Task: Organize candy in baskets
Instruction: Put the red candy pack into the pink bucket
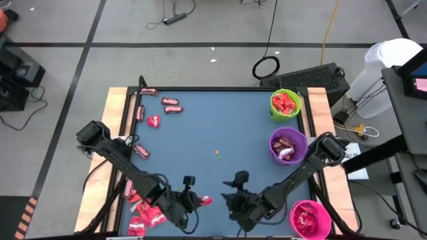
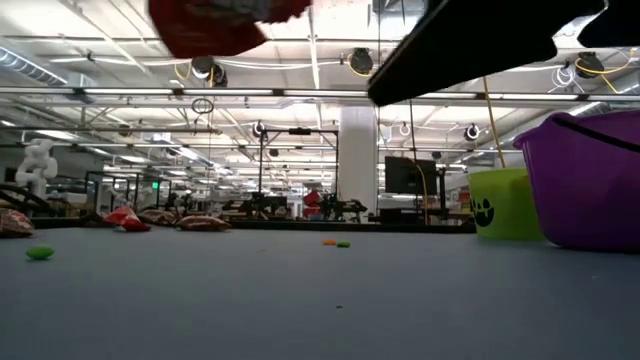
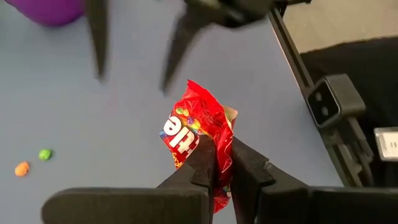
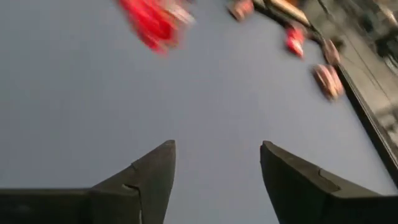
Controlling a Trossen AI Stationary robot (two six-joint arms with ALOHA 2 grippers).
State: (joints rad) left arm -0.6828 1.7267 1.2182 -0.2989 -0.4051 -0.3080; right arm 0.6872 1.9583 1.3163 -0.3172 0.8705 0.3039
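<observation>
— Holding a red candy packet [image 3: 198, 134] pinched between its fingers, the left gripper [image 3: 222, 163] hangs well above the table [image 1: 220, 127], close to the near edge. Is this a handover?

— It looks like one, to my eye. The right gripper [image 4: 216, 163] sits just beside it, jaws spread apart with nothing between them, pointed toward the packet.

— So how should it go?

— The right fingers need to come around the free upper end of the wrapper, clear of the left fingertips, and close fully before the left lets go. A crinkly foil could slip out of a shallow bite.

— And where does it belong?

— Probably the pink basket [image 1: 310, 219], just behind the right gripper on its outer side; it already holds red wrappers. The purple basket [image 1: 288, 146] and the green basket [image 1: 285, 104] stand farther off, beyond it.

— Other candy?

— A heap [image 1: 143, 212] lies close beside the left gripper, on its outer side.
</observation>
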